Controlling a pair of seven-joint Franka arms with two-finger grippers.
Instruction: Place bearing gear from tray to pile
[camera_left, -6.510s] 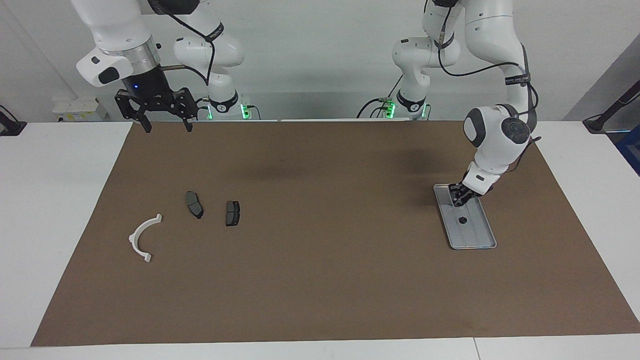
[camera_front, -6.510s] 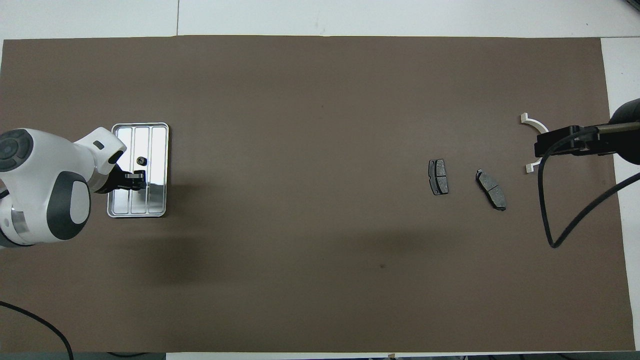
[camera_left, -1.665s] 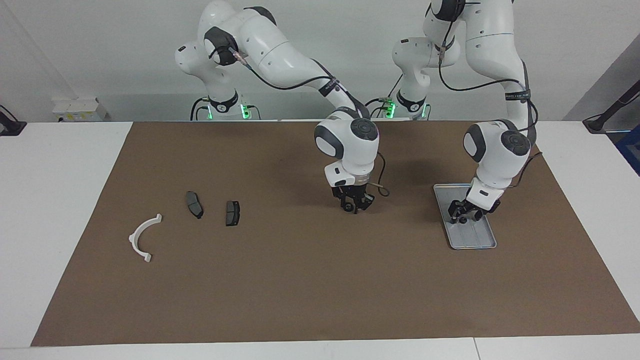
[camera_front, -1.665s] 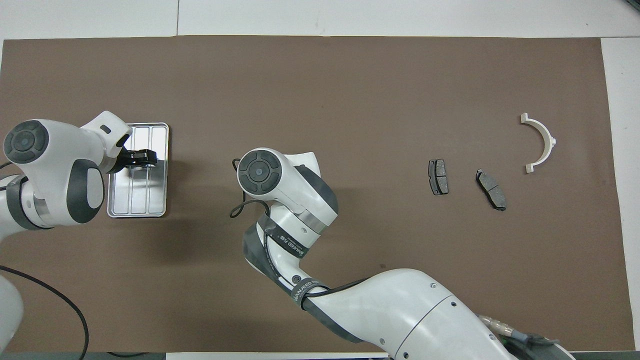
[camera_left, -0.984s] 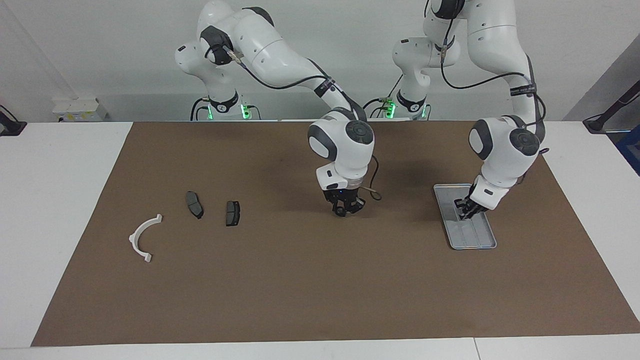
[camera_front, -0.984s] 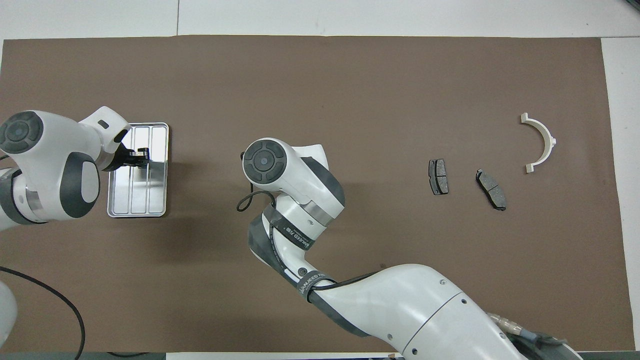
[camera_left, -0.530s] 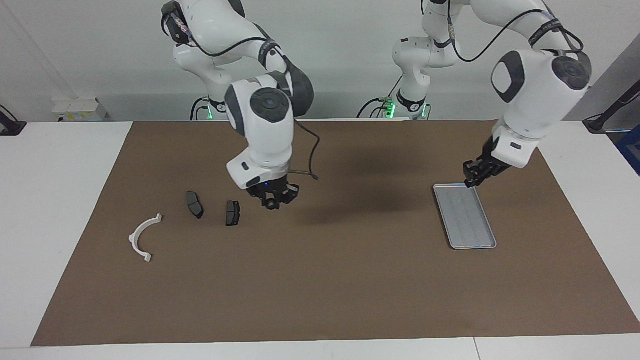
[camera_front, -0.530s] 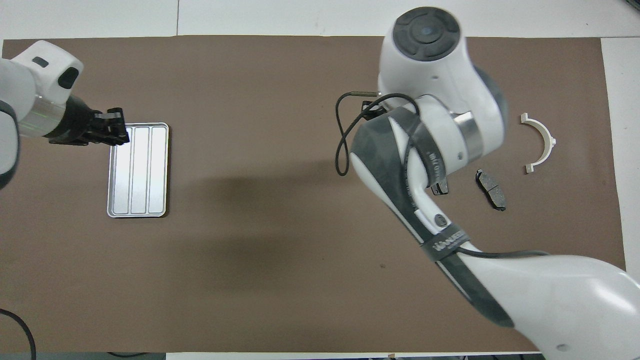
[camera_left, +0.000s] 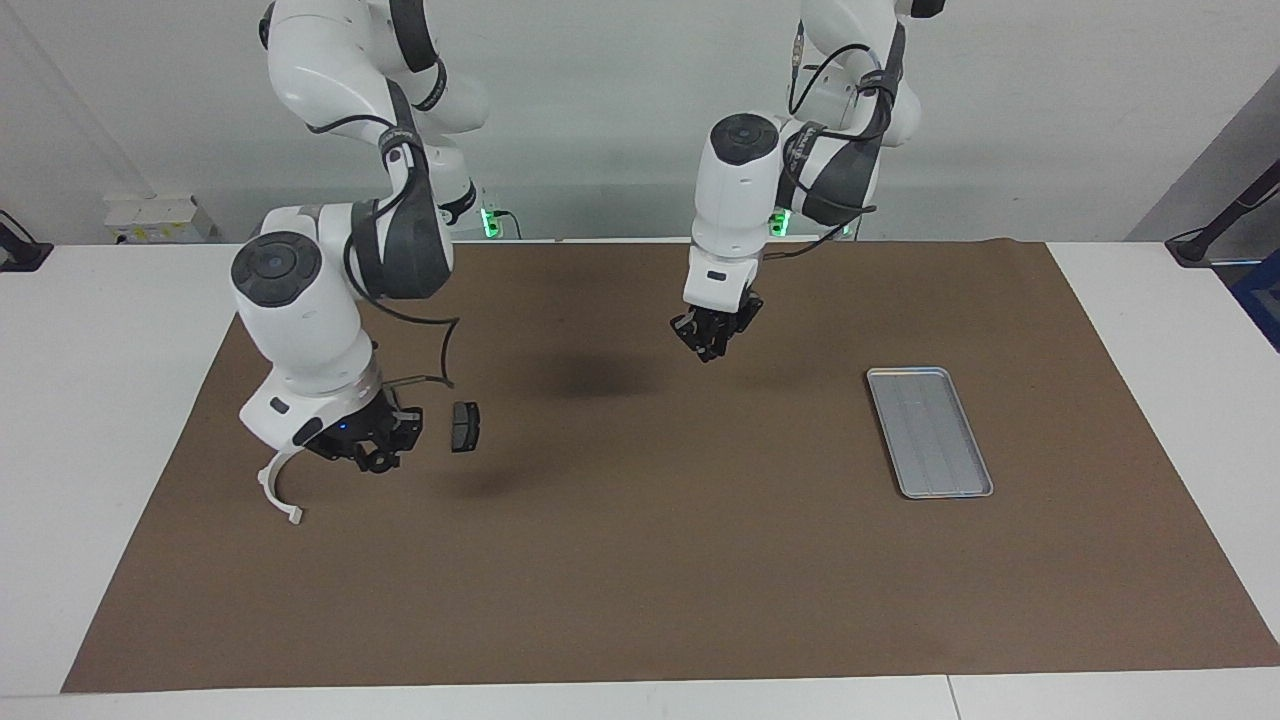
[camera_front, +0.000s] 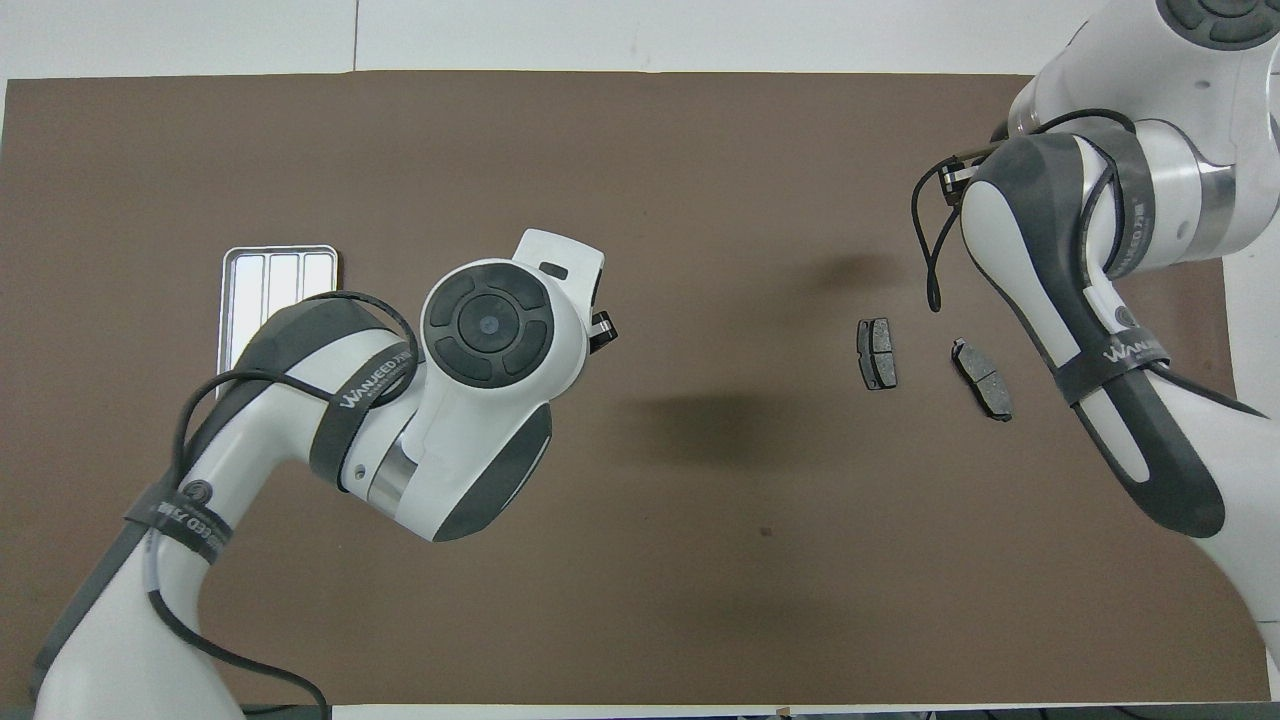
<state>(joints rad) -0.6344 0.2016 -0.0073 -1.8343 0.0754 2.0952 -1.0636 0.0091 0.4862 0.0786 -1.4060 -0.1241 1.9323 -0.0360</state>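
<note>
In the facing view, the right gripper (camera_left: 372, 452) is seen high near the pile, between the white half-ring bracket (camera_left: 272, 488) and a dark brake pad (camera_left: 465, 426). A small dark round part, judged to be the bearing gear (camera_left: 378, 462), is pinched at the left gripper's tips. The tray (camera_left: 930, 432) is seen bare at the left arm's end of the brown mat (camera_left: 640, 560). The left gripper (camera_left: 711, 339) is held raised over bare mat, on the move, closed on the gear.

If the gear is let go from this height, it could be sent rolling off over the mat, being round. If the right gripper is lowered blindly, the bracket or a pad could be knocked.

No long axis can be made out on the gear, and where its bore points cannot be told.

In the overhead view, two brake pads (camera_front: 877, 353) (camera_front: 981, 378) are shown apart, with their long sides running away from the robots. The bracket is hidden under the right arm. Part of the tray (camera_front: 270, 275) is shown.
</note>
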